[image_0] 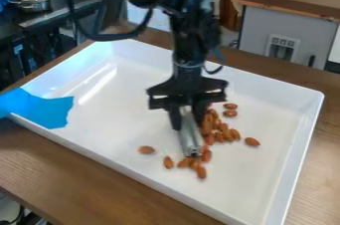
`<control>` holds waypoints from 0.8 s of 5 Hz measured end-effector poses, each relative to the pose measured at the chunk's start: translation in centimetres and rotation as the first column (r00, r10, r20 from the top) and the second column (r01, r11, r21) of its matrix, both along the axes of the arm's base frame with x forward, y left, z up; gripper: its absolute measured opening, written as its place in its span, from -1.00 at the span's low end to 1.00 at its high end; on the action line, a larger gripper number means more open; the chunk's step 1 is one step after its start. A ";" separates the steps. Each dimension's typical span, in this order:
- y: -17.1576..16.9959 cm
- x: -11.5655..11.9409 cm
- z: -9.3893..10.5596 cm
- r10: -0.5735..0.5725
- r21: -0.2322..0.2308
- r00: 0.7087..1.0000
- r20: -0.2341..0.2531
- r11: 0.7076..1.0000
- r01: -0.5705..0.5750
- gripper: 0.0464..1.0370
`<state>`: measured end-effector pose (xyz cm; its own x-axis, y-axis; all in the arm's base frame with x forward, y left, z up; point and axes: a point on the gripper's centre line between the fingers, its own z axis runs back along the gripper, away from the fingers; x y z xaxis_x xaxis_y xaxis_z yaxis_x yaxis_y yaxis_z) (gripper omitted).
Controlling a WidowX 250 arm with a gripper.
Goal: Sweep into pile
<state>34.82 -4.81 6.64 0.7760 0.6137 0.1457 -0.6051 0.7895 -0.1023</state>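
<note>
The gripper point(187, 123) is clasping a silvery metal tool point(190, 138) between slightly parted fingers. Almonds point(217, 127) are lying in the white tray point(266, 174) from the tool's one to seven o'clock, one straying at eight. They're likely rolling easily, being light and hard; the rigid-looking tool is probably suiting this upper-end hold.

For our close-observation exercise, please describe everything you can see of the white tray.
The tray is white, shiny and plastic-looking, rectangular with rounded corners, a flat floor and raised walls. It lies flat on the wooden table. Almonds rest on its floor; a blue piece laps over its left corner.
</note>
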 end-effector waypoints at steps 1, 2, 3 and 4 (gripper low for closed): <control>-2.4 1.2 -0.2 0.007 -0.004 1.000 0.015 1.000 -0.007 -0.35; -4.4 2.6 -0.3 0.006 0.010 0.999 0.046 1.000 -0.007 -0.35; -6.4 4.3 -0.3 0.022 0.017 0.997 0.077 1.000 -0.024 -0.35; -8.0 5.2 0.0 0.049 -0.011 0.997 0.062 0.999 -0.049 -0.35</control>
<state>39.99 -12.81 6.62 0.7348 0.6522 0.1866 -0.6352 0.7580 -0.1482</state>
